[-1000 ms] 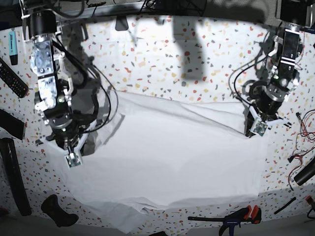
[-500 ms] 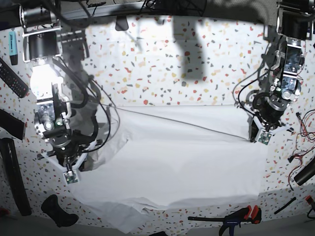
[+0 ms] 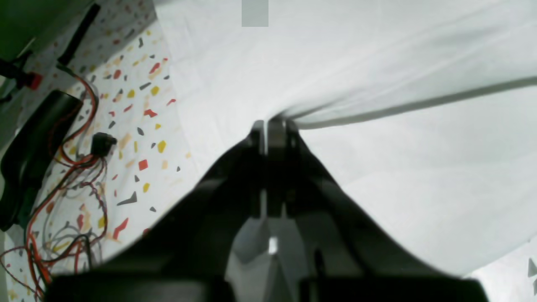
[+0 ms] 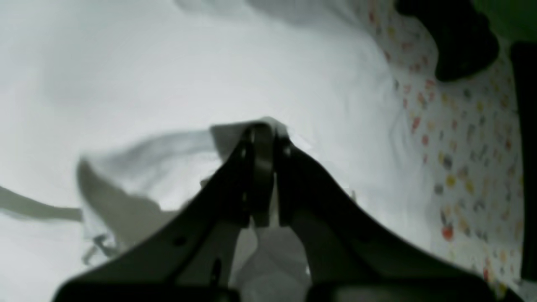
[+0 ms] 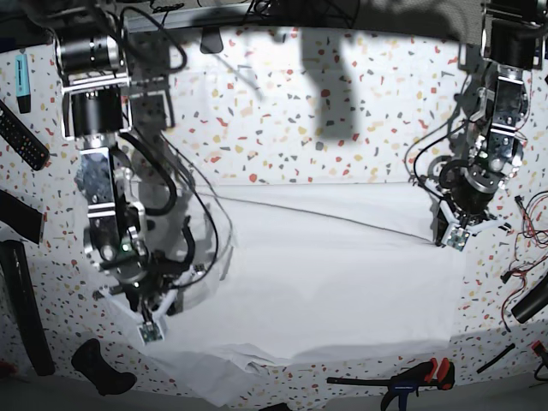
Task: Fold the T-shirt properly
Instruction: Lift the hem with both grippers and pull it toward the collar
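Jaws of both grippers are pinched tight on the T-shirt (image 5: 325, 274): the left gripper (image 5: 454, 240) holds an edge at the base view's right, the right gripper (image 5: 150, 332) a bunched edge at its left. White cloth lies spread across the speckled surface (image 5: 282, 111) between them, a taut fold line running from the left gripper. Red wires (image 3: 63, 167) lie beside the cloth near that arm.

The right gripper (image 4: 264, 130) has its jaws pressed together on a bunched edge of the white T-shirt (image 4: 209, 75), which spreads left and far. The speckled counter (image 4: 461, 138) shows at right, a blurred black object (image 4: 453, 37) at its far end.
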`<state>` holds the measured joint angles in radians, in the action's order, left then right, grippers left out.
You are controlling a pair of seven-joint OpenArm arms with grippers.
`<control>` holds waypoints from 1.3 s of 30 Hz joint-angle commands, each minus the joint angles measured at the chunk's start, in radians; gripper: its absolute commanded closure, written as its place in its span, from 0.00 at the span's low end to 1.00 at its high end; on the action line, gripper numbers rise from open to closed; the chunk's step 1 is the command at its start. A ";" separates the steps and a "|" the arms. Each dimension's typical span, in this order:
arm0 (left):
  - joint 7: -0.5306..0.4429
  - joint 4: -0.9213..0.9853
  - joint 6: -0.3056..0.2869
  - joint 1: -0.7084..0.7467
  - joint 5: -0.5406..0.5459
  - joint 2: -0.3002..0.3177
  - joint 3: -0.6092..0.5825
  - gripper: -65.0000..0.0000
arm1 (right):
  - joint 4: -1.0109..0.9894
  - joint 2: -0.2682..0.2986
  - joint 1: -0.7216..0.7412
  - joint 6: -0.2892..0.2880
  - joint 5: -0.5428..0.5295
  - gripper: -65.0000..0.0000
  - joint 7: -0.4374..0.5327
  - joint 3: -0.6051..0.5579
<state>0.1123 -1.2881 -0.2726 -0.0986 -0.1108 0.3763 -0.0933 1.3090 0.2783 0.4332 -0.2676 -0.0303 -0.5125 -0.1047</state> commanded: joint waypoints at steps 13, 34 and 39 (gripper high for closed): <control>-0.023 -0.014 0.011 -0.018 0.007 0.012 0.006 1.00 | -0.208 -0.060 0.165 -0.050 0.005 1.00 0.053 -0.014; -0.023 -0.014 0.011 -0.018 0.008 0.012 0.006 1.00 | -0.223 -0.084 0.217 0.061 0.162 1.00 0.105 -0.249; -0.022 -0.014 0.011 -0.015 0.007 0.012 0.006 1.00 | -0.223 -0.084 0.225 0.175 0.188 1.00 0.073 -0.249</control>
<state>0.1120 -1.2881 -0.2722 -0.0963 -0.1104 0.3763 -0.0933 1.0695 0.1932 0.6224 -0.1062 0.1486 -0.4587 -0.3599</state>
